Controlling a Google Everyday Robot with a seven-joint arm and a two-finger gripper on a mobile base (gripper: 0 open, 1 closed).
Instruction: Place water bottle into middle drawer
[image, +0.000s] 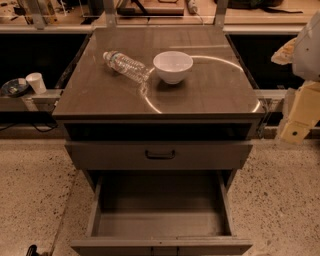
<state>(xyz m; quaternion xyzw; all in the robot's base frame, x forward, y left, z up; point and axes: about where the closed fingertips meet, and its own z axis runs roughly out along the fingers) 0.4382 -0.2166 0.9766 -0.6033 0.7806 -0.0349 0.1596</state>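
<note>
The water bottle is clear and ribbed with a white cap. It lies on its side on the cabinet top, cap toward the back left, its base close to the white bowl. The middle drawer is pulled wide open at the bottom of the view, and its grey tray holds nothing. My gripper shows as cream and white parts at the right edge, level with the cabinet top and well to the right of the bottle. It holds nothing that I can see.
The upper drawer front with a dark handle is slightly out above the open drawer. A white cup stands on a ledge to the left. Shelving and clutter run along the back. The floor is speckled.
</note>
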